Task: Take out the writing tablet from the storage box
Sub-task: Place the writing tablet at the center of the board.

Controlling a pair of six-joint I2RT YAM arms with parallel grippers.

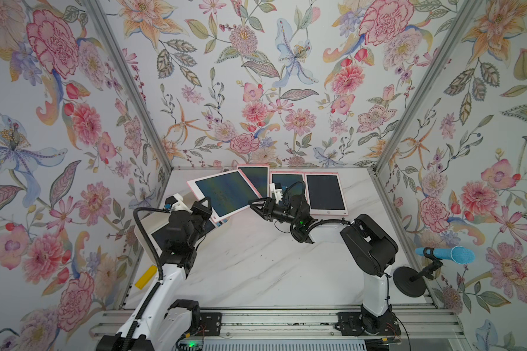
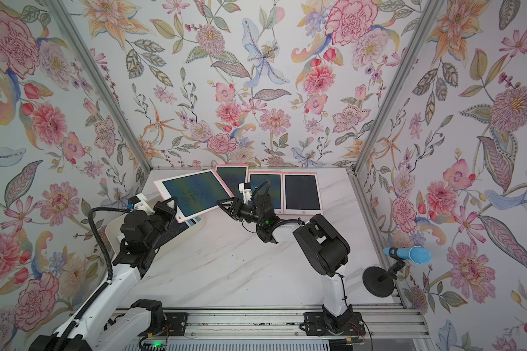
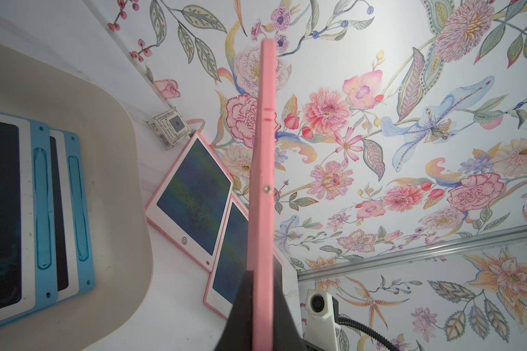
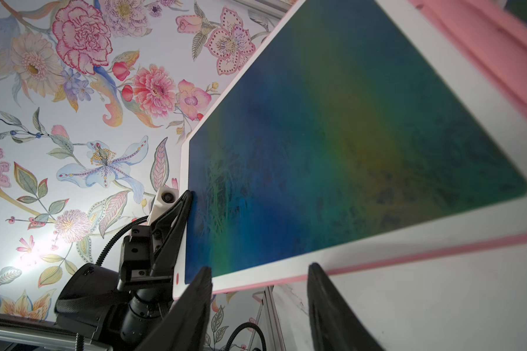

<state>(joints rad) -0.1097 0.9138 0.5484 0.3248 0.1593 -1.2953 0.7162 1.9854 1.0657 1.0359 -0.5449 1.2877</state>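
Note:
A pink-framed writing tablet (image 1: 222,194) (image 2: 192,194) hangs tilted above the back of the table. My left gripper (image 1: 206,202) (image 3: 260,273) is shut on its near edge; in the left wrist view the tablet (image 3: 263,182) shows edge-on between the black fingers. My right gripper (image 1: 253,204) (image 4: 260,267) stands open at the tablet's right edge, both fingers on the screen (image 4: 347,136) side, with a wide gap between them. The cream storage box (image 1: 145,226) (image 3: 119,182) lies under my left arm and holds blue-framed tablets (image 3: 43,206).
Three pink tablets (image 1: 254,179) (image 1: 286,185) (image 1: 326,191) lie along the back wall. A small card with a dark square (image 3: 171,127) sits in the back corner. A blue microphone on a stand (image 1: 444,254) stands at the right edge, a yellow strip (image 1: 146,276) at the left.

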